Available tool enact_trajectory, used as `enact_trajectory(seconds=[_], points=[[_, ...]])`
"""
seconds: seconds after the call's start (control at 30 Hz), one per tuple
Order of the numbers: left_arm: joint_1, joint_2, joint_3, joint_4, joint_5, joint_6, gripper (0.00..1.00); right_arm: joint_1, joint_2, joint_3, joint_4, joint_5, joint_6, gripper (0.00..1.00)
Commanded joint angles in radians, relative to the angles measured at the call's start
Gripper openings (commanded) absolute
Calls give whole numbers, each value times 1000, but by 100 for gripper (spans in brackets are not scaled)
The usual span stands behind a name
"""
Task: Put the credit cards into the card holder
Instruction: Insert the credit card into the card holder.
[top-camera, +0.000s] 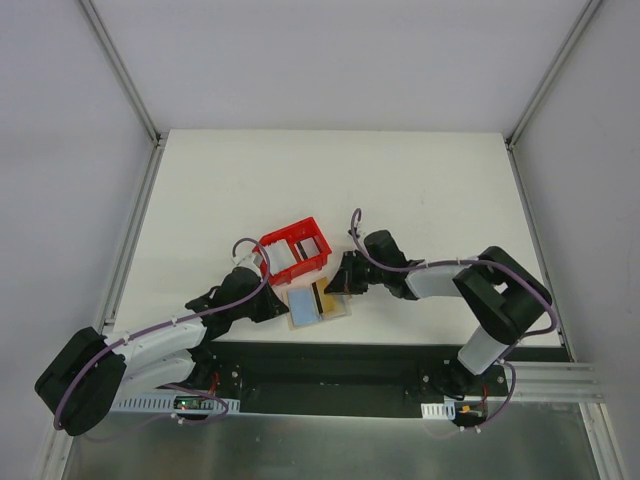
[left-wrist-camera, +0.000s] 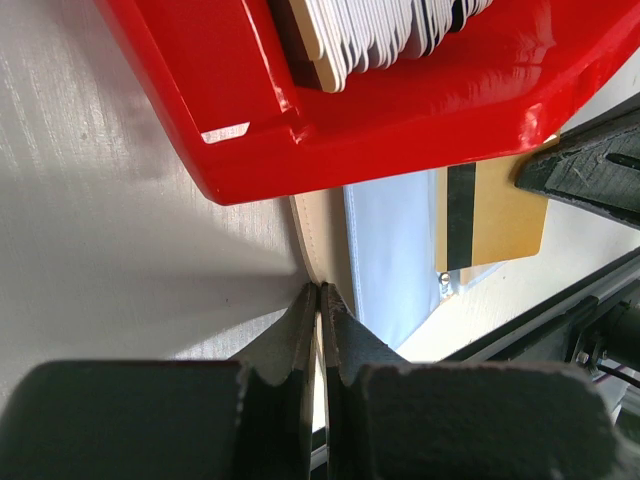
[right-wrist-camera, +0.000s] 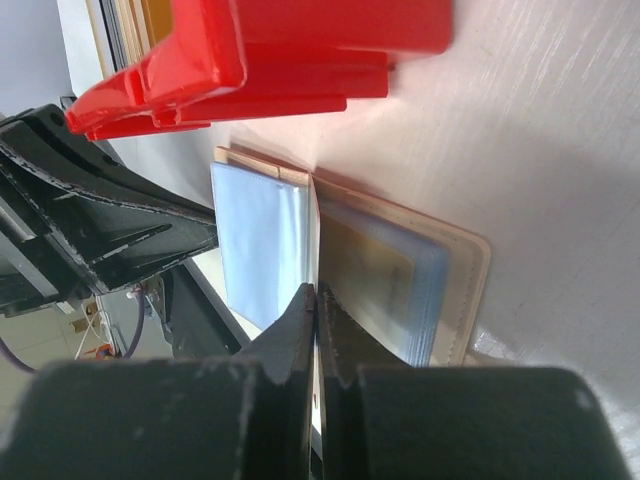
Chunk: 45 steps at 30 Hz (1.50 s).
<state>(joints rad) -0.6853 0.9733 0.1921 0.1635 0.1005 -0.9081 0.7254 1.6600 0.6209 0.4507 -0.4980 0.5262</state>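
Note:
The tan card holder lies open in front of the red bin, its pale blue lining up. My left gripper is shut on the holder's tan left edge; the jaws pinch it. My right gripper is shut on a credit card with a black stripe, held over the holder's right half. In the right wrist view that card shows edge-on as a thin pale line running out of the jaws, between the blue sleeve and the stacked sleeves. More whitish credit cards stand in the bin.
The red two-compartment bin stands just behind the holder, close above both grippers,. The table's near edge and black base rail lie just in front of the holder. White table stretches beyond the bin.

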Motion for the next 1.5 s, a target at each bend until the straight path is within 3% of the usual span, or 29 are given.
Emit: enact_trajectory(seconds=[0.0, 0.27, 0.77, 1.2, 1.47], points=[[3, 22, -3, -67, -13, 18, 0, 22, -38, -33, 51, 15, 11, 0], [3, 1, -5, -73, -15, 14, 0, 26, -109, -20, 20, 24, 6, 0], [3, -1, -2, -74, -15, 11, 0, 57, 35, -23, 88, 10, 41, 0], [3, -2, -3, -74, -16, 8, 0, 104, 55, -46, 112, 76, 75, 0], [3, -13, -10, -76, -22, -5, 0, 111, 32, -35, 43, 101, 84, 0]])
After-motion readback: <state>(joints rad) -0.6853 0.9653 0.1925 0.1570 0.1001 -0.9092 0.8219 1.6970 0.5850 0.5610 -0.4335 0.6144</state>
